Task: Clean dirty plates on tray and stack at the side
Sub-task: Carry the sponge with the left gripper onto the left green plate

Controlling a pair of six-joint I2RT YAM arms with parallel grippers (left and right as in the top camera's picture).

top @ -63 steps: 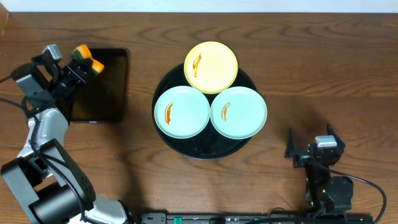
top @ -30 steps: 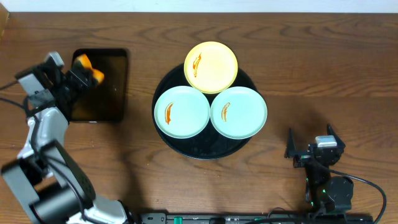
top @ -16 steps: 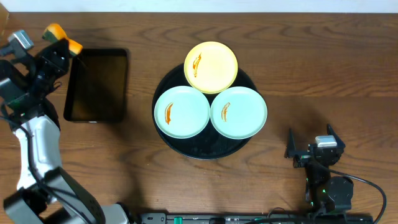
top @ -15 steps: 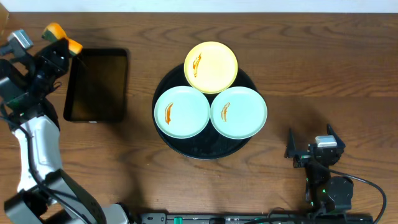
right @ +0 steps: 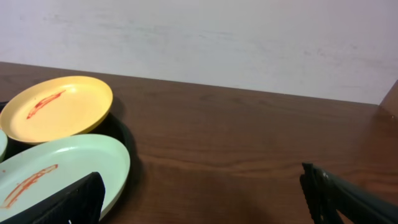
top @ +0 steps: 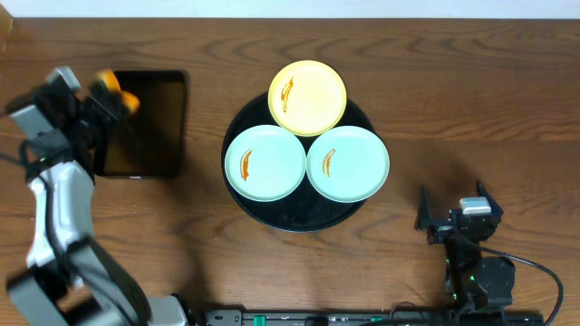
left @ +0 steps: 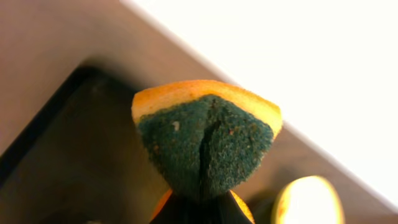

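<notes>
Three dirty plates lie on the round black tray point(top: 299, 218). The pale yellow plate point(top: 307, 97) is at the back, and two mint green plates point(top: 265, 163) point(top: 348, 163) sit in front; each has an orange-brown smear. My left gripper point(top: 106, 94) is shut on an orange sponge point(top: 118, 87) over the upper left corner of the rectangular tray. In the left wrist view the sponge point(left: 205, 143) shows its dark green scouring face, pinched by the gripper point(left: 202, 210). My right gripper point(top: 450, 206) hangs open above the table to the right of the round tray, holding nothing. Its wrist view shows the yellow plate point(right: 56, 109) and one mint plate point(right: 59, 171).
A smaller rectangular black tray point(top: 145, 127) lies left of the round tray. Bare brown wooden table point(top: 471, 100) stretches to the right of the plates and along the back. The right arm's base and cables sit at the front right edge.
The left arm, which had swung out past the rectangular tray's left side, has come back right over that tray's corner with the sponge still gripped. The right arm has not moved.
</notes>
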